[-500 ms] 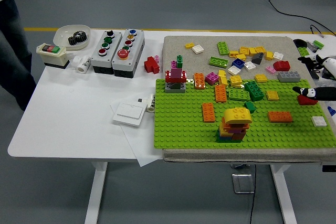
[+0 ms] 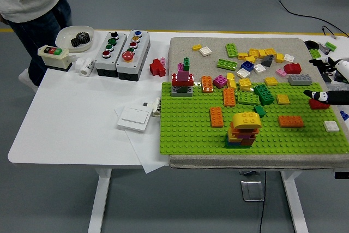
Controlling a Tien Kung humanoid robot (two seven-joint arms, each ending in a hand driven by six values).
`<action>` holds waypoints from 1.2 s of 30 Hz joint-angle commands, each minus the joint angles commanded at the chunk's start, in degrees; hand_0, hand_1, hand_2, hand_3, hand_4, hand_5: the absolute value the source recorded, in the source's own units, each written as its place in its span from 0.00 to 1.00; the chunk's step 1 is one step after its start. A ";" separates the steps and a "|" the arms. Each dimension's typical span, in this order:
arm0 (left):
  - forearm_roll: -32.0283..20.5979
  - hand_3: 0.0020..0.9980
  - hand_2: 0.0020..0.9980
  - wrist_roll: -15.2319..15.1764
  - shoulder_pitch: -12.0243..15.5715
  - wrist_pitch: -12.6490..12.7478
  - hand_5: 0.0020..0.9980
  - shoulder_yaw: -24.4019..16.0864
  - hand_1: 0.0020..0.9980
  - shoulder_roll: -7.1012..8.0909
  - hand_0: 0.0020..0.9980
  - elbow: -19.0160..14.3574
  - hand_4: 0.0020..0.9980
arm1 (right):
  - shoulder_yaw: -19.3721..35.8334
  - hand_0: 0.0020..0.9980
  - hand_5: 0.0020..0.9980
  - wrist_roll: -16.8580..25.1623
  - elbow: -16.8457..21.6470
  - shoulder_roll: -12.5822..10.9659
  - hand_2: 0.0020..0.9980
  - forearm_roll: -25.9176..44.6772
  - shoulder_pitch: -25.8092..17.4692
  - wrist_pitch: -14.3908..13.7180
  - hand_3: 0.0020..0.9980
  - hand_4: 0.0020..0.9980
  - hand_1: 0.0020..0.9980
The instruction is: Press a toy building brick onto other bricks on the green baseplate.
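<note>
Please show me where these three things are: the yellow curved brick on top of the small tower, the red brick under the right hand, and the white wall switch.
yellow curved brick (image 2: pixel 246 118), head view, middle of its rounded top.
red brick (image 2: pixel 318 104), head view, its visible face below the fingers.
white wall switch (image 2: pixel 133 118), head view, centre of its flat plate.

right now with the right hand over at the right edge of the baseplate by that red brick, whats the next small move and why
Probably lower the right hand toward the red brick to pick it up. The fingertips are still well above the table, and only seem to touch that brick near the green baseplate's right edge. The yellow-topped stack stands off to the left, so the brick must come up before it can be carried there.
</note>
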 joint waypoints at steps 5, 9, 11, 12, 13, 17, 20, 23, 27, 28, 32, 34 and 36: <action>-0.34 0.59 0.72 -0.08 -0.05 0.08 0.66 0.15 0.77 0.02 0.76 0.03 0.64 | 0.17 0.74 0.40 0.00 -0.03 0.07 0.79 0.08 0.24 -0.05 0.83 0.89 0.75; -0.15 0.59 0.72 0.00 -0.10 0.00 0.66 0.06 0.77 0.06 0.76 -0.04 0.64 | 0.27 0.74 0.40 -0.02 0.02 -0.01 0.79 0.03 0.22 -0.01 0.83 0.89 0.75; 0.05 0.59 0.72 0.06 -0.16 -0.04 0.66 -0.04 0.77 0.03 0.76 -0.04 0.64 | 0.21 0.74 0.40 -0.03 0.01 -0.02 0.79 0.05 0.24 -0.04 0.83 0.89 0.75; 0.04 0.59 0.72 0.07 -0.18 -0.03 0.66 -0.02 0.77 0.03 0.76 -0.05 0.64 | 0.15 0.74 0.40 -0.04 -0.02 -0.03 0.79 0.05 0.25 -0.04 0.83 0.88 0.75; 0.06 0.59 0.72 0.07 -0.19 -0.03 0.66 -0.02 0.77 0.02 0.76 -0.05 0.64 | 0.11 0.74 0.40 -0.05 -0.04 -0.03 0.79 0.05 0.25 -0.03 0.83 0.88 0.75; 0.35 0.59 0.72 0.14 -0.16 -0.07 0.66 -0.15 0.77 0.02 0.76 -0.08 0.64 | -0.15 0.74 0.40 -0.04 -0.06 -0.10 0.79 0.07 0.26 -0.02 0.83 0.88 0.75; 0.57 0.59 0.72 0.20 -0.16 -0.10 0.66 -0.24 0.78 0.03 0.76 -0.12 0.64 | -0.34 0.74 0.40 -0.04 -0.04 -0.16 0.79 0.09 0.34 -0.04 0.83 0.88 0.75; 0.76 0.59 0.72 0.25 -0.12 -0.13 0.66 -0.34 0.78 0.05 0.76 -0.13 0.64 | -0.56 0.74 0.40 -0.03 -0.04 -0.17 0.79 0.11 0.39 -0.03 0.83 0.88 0.75; 1.18 0.59 0.72 0.34 0.05 -0.23 0.66 -0.57 0.77 0.06 0.76 -0.17 0.65 | -0.95 0.74 0.40 -0.03 -0.20 -0.09 0.79 0.16 0.44 -0.04 0.83 0.88 0.75; 1.25 0.59 0.72 0.36 0.08 -0.25 0.66 -0.61 0.77 0.06 0.76 -0.17 0.65 | -1.01 0.74 0.40 -0.03 -0.26 -0.06 0.79 0.16 0.44 -0.04 0.83 0.88 0.75; 1.54 0.59 0.72 0.41 0.17 -0.31 0.66 -0.77 0.77 0.06 0.76 -0.17 0.64 | -1.22 0.74 0.40 -0.05 -0.44 -0.05 0.79 0.29 0.52 -0.06 0.83 0.88 0.75; 1.44 0.59 0.72 0.39 0.17 -0.32 0.66 -0.69 0.77 0.07 0.76 -0.18 0.64 | -1.35 0.74 0.40 -0.12 -0.74 -0.05 0.79 0.48 0.76 -0.13 0.83 0.88 0.75; 1.15 0.59 0.72 0.30 0.13 -0.29 0.66 -0.52 0.77 0.09 0.76 -0.17 0.64 | -1.31 0.74 0.40 -0.16 -0.92 -0.02 0.79 0.64 0.92 -0.18 0.82 0.88 0.75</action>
